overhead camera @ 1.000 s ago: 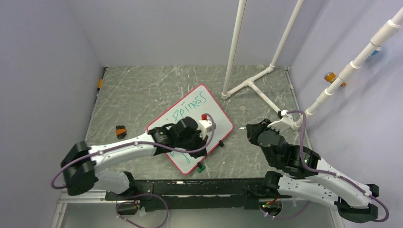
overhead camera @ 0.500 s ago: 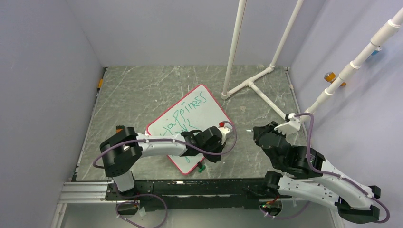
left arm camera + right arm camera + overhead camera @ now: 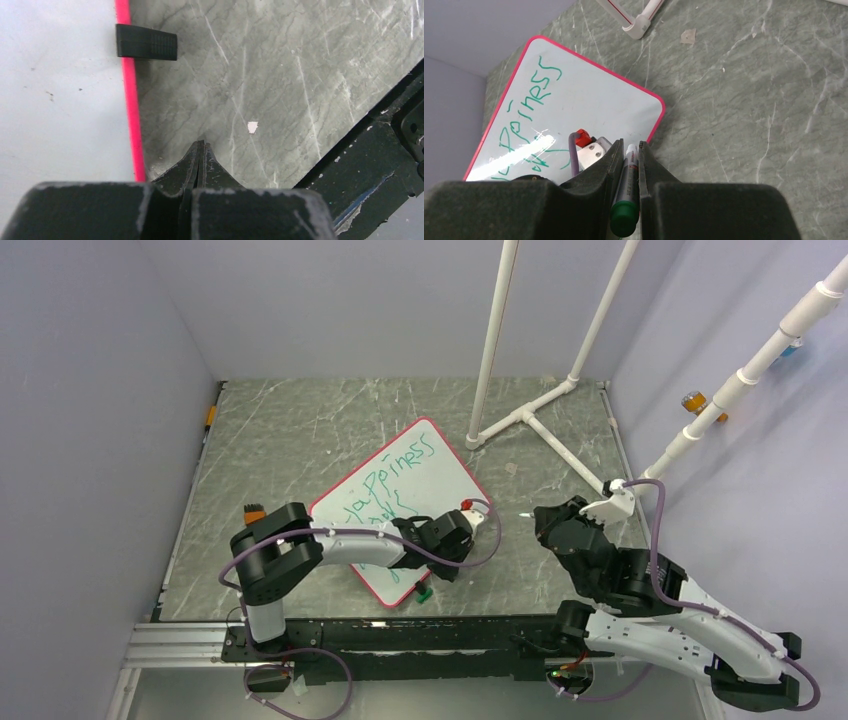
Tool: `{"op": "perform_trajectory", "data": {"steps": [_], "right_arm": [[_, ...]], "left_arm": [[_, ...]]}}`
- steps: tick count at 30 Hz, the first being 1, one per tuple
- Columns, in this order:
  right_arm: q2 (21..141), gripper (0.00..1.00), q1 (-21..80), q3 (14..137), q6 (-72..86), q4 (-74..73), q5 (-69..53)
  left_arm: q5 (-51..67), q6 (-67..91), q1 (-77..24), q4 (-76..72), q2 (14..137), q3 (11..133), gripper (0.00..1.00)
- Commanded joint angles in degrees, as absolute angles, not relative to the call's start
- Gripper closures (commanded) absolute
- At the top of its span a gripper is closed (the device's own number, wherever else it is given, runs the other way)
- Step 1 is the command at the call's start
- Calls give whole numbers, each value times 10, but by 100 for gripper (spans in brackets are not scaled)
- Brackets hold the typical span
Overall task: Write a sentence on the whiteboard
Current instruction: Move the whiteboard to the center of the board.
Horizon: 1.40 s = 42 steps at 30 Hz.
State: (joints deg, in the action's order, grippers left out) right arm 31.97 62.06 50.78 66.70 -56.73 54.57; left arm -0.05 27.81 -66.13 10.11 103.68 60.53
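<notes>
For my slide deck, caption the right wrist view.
Marker clamped in the right jaws over the table, whiteboard with a green sentence beyond.

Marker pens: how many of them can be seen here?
1. The marker pen is clamped in the right claw, to the right of the whiteboard. Others may be hidden under the left arm.

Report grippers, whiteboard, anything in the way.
Left gripper shut, empty, at edge of whiteboard. Right gripper shut on marker, off the board. Green sentence partly hidden under left arm.
</notes>
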Motion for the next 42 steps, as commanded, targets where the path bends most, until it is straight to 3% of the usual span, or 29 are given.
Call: {"op": "perform_trajectory", "data": {"steps": [1,23,42], "right_arm": [[311,100,620,510,673,-566,558],[283,100,621,500,689,-587,554],[279,100,621,463,676,-574,534]], "left_arm": [[-33,258,-643,102,1032,603,100],[-50,206,-543,120,978,551,100],[-23,151,-565,236,869,629,97]]}}
